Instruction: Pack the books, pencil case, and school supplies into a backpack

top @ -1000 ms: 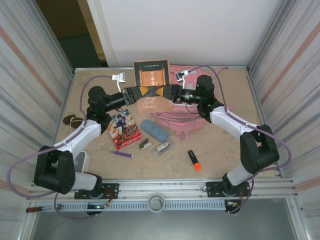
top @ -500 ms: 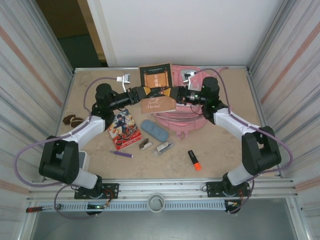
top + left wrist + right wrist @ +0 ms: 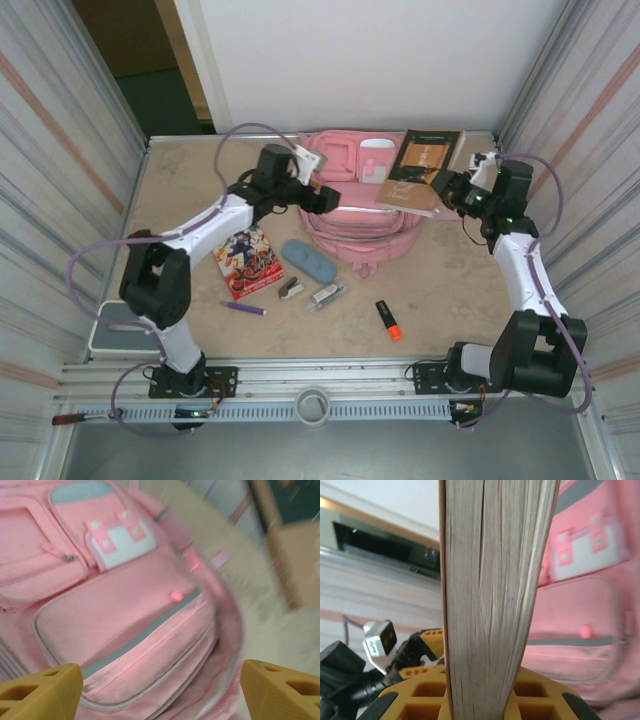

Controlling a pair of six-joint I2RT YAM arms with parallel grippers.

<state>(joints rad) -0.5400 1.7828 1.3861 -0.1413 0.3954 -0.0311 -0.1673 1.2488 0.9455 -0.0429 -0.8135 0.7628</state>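
Observation:
The pink backpack [image 3: 350, 205] lies flat at the back middle of the table. My right gripper [image 3: 447, 186] is shut on the dark brown book [image 3: 425, 168], holding it raised over the backpack's right side. In the right wrist view the book's page edge [image 3: 492, 580] stands between the fingers of that gripper [image 3: 485, 695]. My left gripper [image 3: 330, 197] hangs open over the backpack's left half, and its wrist view shows the zip pockets [image 3: 125, 620] between spread fingertips [image 3: 42, 692]. The red-and-white book [image 3: 247, 262], pencil case [image 3: 308, 261], purple pen [image 3: 244, 308], stapler [image 3: 291, 290], clip [image 3: 327, 294] and highlighter [image 3: 388, 320] lie in front.
Corrugated walls [image 3: 60, 180] close in both sides and a white wall stands behind. A pale box [image 3: 110, 328] sits at the near left by the rail. Bare tabletop [image 3: 450, 290] lies right of the highlighter.
The left gripper let go of the dark book and opened, its arm swinging right over the backpack. The right gripper shut on the book and carried it to the right.

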